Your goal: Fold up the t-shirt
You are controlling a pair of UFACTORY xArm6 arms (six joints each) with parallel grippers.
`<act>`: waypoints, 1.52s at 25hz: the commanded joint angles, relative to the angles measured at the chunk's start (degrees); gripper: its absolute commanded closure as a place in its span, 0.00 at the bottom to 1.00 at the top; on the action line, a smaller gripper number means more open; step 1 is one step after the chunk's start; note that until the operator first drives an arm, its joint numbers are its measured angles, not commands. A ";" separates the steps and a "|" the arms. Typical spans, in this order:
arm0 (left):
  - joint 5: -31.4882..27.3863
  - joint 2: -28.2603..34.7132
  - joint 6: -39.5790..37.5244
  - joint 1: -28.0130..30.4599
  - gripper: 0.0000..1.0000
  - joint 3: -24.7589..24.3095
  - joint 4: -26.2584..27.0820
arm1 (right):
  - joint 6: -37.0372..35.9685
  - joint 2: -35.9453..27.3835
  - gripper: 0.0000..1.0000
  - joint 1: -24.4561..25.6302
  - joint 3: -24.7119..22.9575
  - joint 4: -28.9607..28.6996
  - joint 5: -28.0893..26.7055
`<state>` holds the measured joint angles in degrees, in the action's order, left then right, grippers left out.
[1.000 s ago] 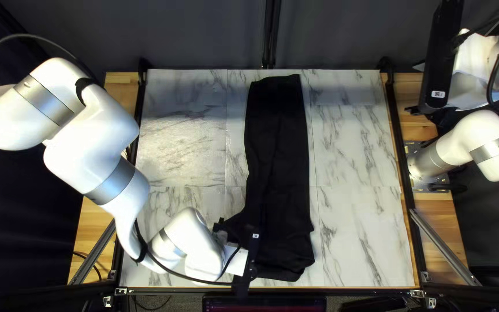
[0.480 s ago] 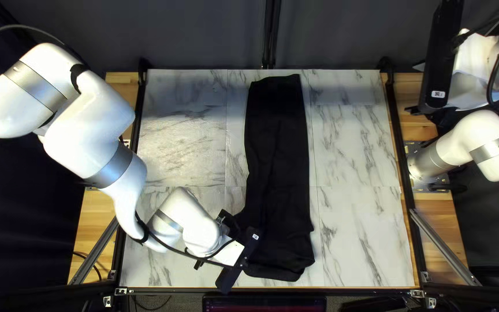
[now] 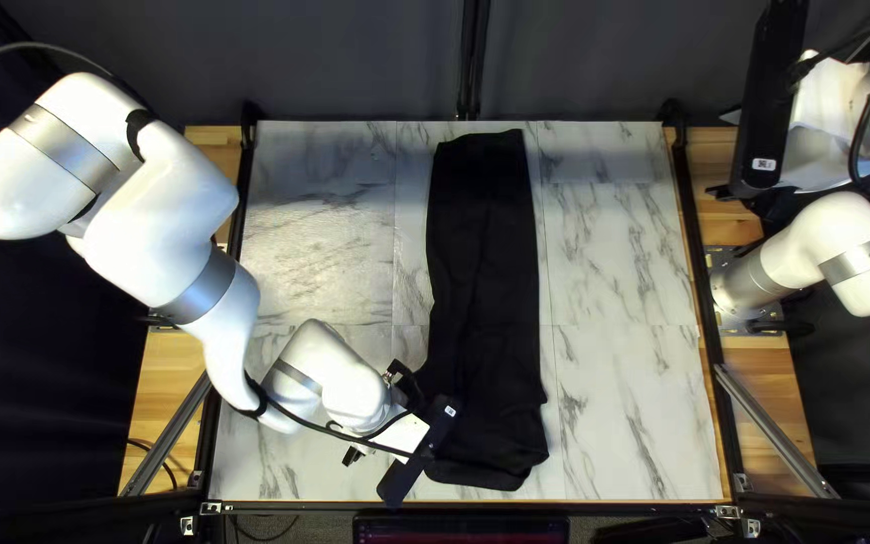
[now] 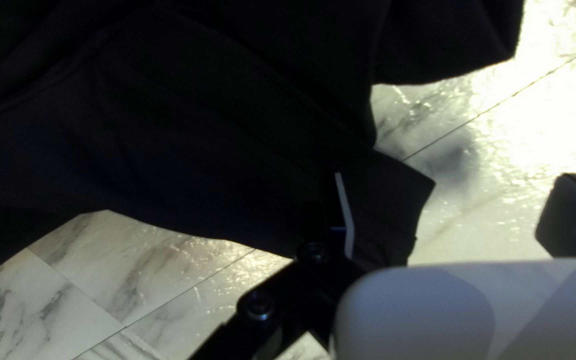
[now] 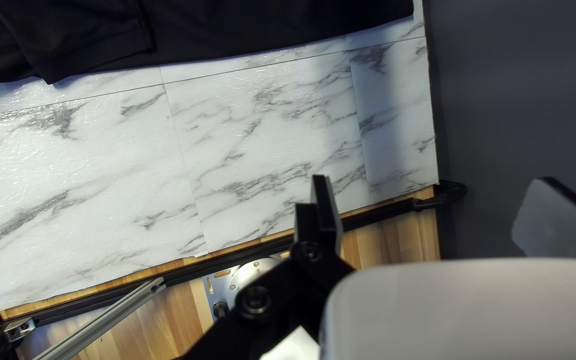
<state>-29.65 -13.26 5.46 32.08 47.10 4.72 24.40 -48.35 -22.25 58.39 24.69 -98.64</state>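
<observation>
Left tool [image 3: 377, 415], at the lower centre of the top left view: two black fingers set wide apart, clamped on nothing; one overlies dark cloth, the other the marbled surface beside it. Whether the first touches the fabric cannot be told. Right tool [image 3: 729, 153], at the upper right: two black fingers with flat grey inner pads [image 5: 558, 220], likewise well apart, nothing between them. One black T-shirt [image 3: 485, 302], matte cloth, laid in a long narrow strip from upper centre to lower centre, broader at the lower end, softly creased lengthwise; a squared, hemmed flap [image 4: 395, 193] lies beneath the left tool. One tabletop [image 3: 626, 252], white with grey marble veining, glossy, thin straight seams. Wooden border [image 3: 762, 393], honey-toned, striped grain, at both sides. Black rails [image 3: 692, 232] along the edges. One silvery straight metal bar [image 3: 772, 428], lower right. One dark grey curtain [image 3: 354, 60], upper part. Two robot arms, smooth white rounded shells, silver bands: left arm [image 3: 153, 232], right arm [image 3: 863, 257].
</observation>
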 commanded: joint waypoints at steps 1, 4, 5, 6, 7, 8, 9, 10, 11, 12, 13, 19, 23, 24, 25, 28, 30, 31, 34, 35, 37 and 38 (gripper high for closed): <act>0.55 -0.18 0.64 -0.49 1.00 -0.28 0.13 | 0.00 0.00 0.00 0.00 0.00 0.00 0.00; -0.48 0.64 -0.16 -0.48 1.00 0.01 -0.76 | 0.00 0.00 0.00 0.00 0.00 0.00 0.00; -0.77 0.90 -0.44 -0.54 1.00 0.10 -1.12 | 0.00 0.00 0.00 0.00 0.00 0.00 0.00; -1.33 1.51 -1.17 -0.58 1.00 0.21 -1.91 | 0.00 0.00 0.00 0.00 0.00 0.00 0.00; -1.85 2.27 -1.96 -0.64 1.00 0.19 -2.67 | 0.00 0.00 0.00 0.00 0.00 0.00 0.00; -2.14 2.78 -2.54 -0.70 1.00 0.11 -3.20 | 0.00 0.00 0.00 0.00 0.00 0.00 0.00; -2.84 4.29 -3.96 -0.78 1.00 -0.24 -4.38 | 0.00 0.00 0.00 0.00 0.00 0.00 0.00; -3.24 5.19 -4.76 -0.90 1.00 -0.45 -5.02 | 0.00 0.00 0.00 0.00 0.00 0.00 0.00; -4.08 6.91 -6.62 -1.27 1.00 -0.91 -6.39 | 0.00 0.00 0.00 0.00 0.00 0.00 0.00; -4.44 8.10 -7.95 -1.50 1.00 -1.31 -7.35 | 0.00 0.00 0.00 0.00 0.00 0.00 0.00; -4.46 8.68 -8.78 -1.58 1.00 -1.58 -7.90 | 0.00 0.00 0.00 0.00 0.00 0.00 0.00; -5.75 16.41 -16.01 -5.08 1.00 -3.82 -11.37 | 0.00 0.00 0.00 0.00 0.00 0.00 0.00; -4.15 18.34 -17.48 -7.48 1.00 -4.70 -11.22 | 0.00 0.00 0.00 0.00 0.00 0.00 0.00; -3.86 19.41 -17.54 -8.81 1.00 -5.59 -10.89 | 0.00 0.00 0.00 0.00 0.00 0.00 0.00; -3.62 20.03 -17.72 -9.40 1.00 -6.22 -10.80 | 0.00 0.00 0.00 0.00 0.00 0.00 0.00; -3.39 23.05 -20.56 -10.58 1.00 -8.82 -11.34 | 0.00 0.00 0.00 0.00 0.00 0.00 0.00; -4.26 25.95 -23.43 -10.49 1.00 -10.71 -12.58 | 0.00 0.00 0.00 0.00 0.00 0.00 0.00; -5.17 27.80 -25.23 -10.21 1.00 -11.70 -13.52 | 0.00 0.00 0.00 0.00 0.00 0.00 0.00; -8.31 32.04 -28.47 -9.50 1.00 -13.26 -15.63 | 0.00 0.00 0.00 0.00 0.00 0.00 0.00; -9.03 32.95 -28.93 -9.43 1.00 -13.54 -16.03 | 0.00 0.00 0.00 0.00 0.00 0.00 0.00; -10.47 34.99 -30.08 -9.40 1.00 -14.28 -17.14 | 0.00 0.00 0.00 0.00 0.00 0.00 0.00; -10.90 35.72 -30.20 -9.54 1.00 -14.59 -17.37 | 0.00 0.00 0.00 0.00 0.00 0.00 0.00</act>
<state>-39.07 20.56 -23.67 22.53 33.36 -11.59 24.40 -48.35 -22.25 58.39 24.69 -98.64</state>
